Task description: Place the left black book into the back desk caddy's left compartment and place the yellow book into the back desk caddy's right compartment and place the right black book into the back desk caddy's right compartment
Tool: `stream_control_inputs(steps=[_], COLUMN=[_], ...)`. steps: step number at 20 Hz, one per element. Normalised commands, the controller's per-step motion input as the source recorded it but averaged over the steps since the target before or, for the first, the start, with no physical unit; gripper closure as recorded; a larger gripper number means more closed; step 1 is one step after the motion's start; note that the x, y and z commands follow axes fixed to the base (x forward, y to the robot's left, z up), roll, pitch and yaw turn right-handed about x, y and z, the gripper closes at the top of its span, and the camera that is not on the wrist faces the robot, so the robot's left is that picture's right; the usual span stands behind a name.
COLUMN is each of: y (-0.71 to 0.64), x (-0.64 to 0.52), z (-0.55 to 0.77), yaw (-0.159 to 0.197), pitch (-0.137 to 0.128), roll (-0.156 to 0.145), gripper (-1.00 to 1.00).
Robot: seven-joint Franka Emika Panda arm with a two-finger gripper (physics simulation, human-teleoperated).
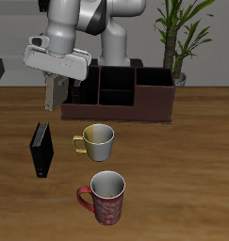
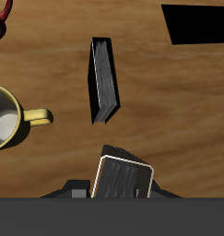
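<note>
Gripper (image 1: 55, 94) clenched on the yellow book (image 1: 56, 92), raised over the table (image 1: 182, 169) before the caddy (image 1: 125, 94).
The wrist view shows this book's (image 2: 123, 177) pale page edge; below lies a black book (image 2: 104, 81), beside a yellow mug (image 2: 6, 118). Only the exterior view shows the whole caddy and the red mug (image 1: 106, 197).

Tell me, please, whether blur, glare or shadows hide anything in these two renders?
Exterior view: sharp and evenly lit, only soft shadows under the black book and mugs. Wrist view: also sharp, without glare; a dark band partly hides the jaws, and the held book shows only partly.
</note>
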Motion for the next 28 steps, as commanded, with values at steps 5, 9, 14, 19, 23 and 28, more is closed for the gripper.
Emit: stream_control_inputs(steps=[5, 9, 14, 19, 23, 28], y=[0.48, 0.48, 0.4, 0.39, 0.32, 0.43], x=[-0.16, -0.13, -0.14, -0.15, -0.16, -0.23], z=[0.37, 0.39, 0.33, 0.21, 0.1, 0.03], yaw=[0.111, 0.127, 0.115, 0.116, 0.057, 0.029], pitch=[-0.027, -0.019, 0.007, 0.033, 0.015, 0.022], roll=[0.049, 0.06, -0.003, -0.011, 0.013, 0.028], gripper=[1.0, 1.0, 1.0, 1.0, 1.0, 1.0])
